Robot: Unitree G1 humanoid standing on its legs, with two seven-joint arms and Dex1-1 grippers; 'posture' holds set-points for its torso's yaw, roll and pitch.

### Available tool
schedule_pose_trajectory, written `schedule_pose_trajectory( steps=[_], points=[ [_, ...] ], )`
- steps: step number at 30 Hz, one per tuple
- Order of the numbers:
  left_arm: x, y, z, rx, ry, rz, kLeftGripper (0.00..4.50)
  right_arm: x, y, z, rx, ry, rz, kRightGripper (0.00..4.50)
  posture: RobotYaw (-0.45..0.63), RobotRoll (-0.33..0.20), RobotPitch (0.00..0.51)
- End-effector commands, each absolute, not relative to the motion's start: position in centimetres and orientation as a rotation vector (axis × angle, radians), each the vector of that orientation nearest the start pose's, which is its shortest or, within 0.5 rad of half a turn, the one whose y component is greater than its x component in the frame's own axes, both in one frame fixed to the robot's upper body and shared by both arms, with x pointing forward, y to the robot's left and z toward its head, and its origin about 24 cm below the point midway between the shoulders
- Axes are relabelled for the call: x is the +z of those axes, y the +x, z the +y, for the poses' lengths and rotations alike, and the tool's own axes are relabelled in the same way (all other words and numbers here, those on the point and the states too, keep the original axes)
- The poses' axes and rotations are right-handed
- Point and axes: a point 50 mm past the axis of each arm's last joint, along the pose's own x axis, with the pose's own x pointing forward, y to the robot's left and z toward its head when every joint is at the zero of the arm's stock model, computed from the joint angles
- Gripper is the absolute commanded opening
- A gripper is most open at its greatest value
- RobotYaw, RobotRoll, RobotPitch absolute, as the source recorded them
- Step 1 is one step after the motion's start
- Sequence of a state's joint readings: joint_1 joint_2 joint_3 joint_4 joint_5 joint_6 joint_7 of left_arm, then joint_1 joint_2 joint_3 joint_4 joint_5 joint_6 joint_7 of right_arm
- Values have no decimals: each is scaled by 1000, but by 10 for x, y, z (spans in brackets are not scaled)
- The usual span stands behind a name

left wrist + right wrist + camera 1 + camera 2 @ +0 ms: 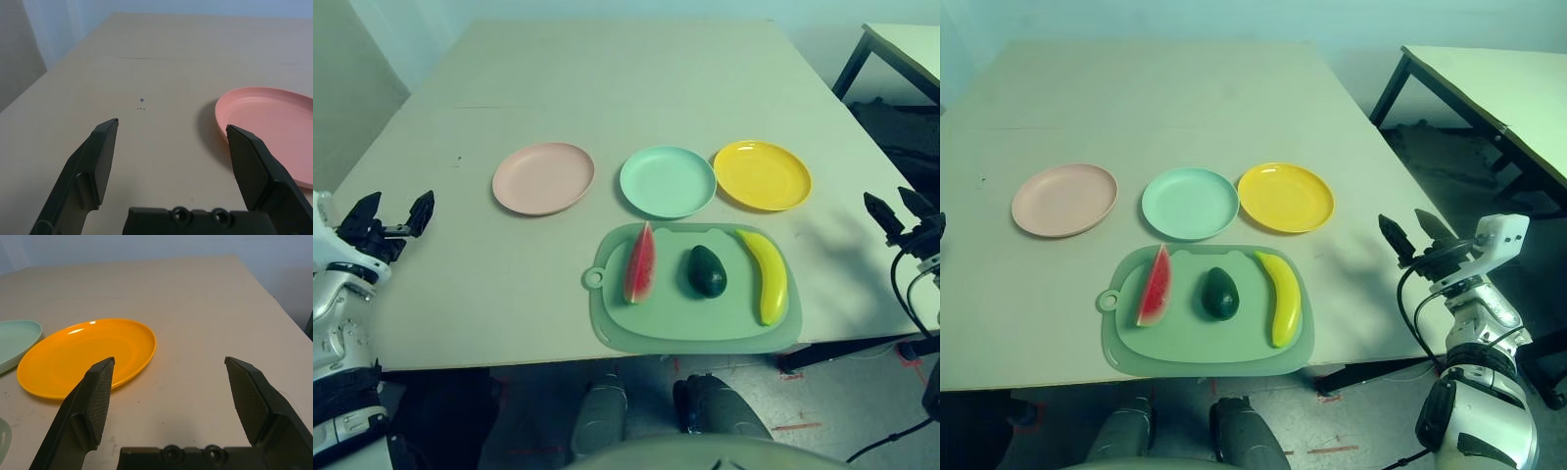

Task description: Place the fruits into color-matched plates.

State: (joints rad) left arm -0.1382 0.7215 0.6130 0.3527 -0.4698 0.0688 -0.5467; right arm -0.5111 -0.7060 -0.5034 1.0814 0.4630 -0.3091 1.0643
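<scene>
A red watermelon wedge [640,263], a dark green avocado [708,270] and a yellow banana [767,274] lie side by side on a light green cutting mat [690,323]. Behind the mat stand a pale pink plate [543,177], a mint green plate [668,181] and a yellow plate [762,174], all bare. My left gripper [393,215] is open at the table's left edge, left of the pink plate [274,127]. My right gripper [1408,231] is open over the table near its right edge, facing the yellow plate [88,355].
A second table [1498,78] with black legs stands at the far right, with dark floor between it and my table. The tabletop [607,78] behind the plates is bare.
</scene>
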Motion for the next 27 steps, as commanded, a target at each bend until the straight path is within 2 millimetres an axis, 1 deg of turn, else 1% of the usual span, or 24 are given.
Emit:
schedule_pose_trajectory(
  steps=[1,10,14,17,20,21,24,27],
  points=[
    [141,229,398,124,98,-90,4470,101,274,-377,264,42,-157,4500,41,0,97],
    [143,229,399,113,98,-100,4470,105,275,-378,265,37,-163,4500,38,0,86],
    [145,229,397,53,97,-102,4470,107,274,-380,269,26,-163,4500,34,0,81],
    [150,229,385,-113,72,-115,4470,109,273,-381,273,20,-162,4500,34,0,77],
    [169,224,356,-466,-23,-200,4470,111,272,-380,321,-9,-147,4500,31,0,76],
    [173,222,347,-577,-12,-181,4470,112,272,-380,342,-19,-140,4500,32,0,74],
    [175,220,326,-818,47,-67,4470,116,272,-378,404,-44,-128,4500,30,0,73],
    [176,219,306,-1042,107,33,4470,122,273,-371,542,-111,-89,4500,18,0,71]
  ],
)
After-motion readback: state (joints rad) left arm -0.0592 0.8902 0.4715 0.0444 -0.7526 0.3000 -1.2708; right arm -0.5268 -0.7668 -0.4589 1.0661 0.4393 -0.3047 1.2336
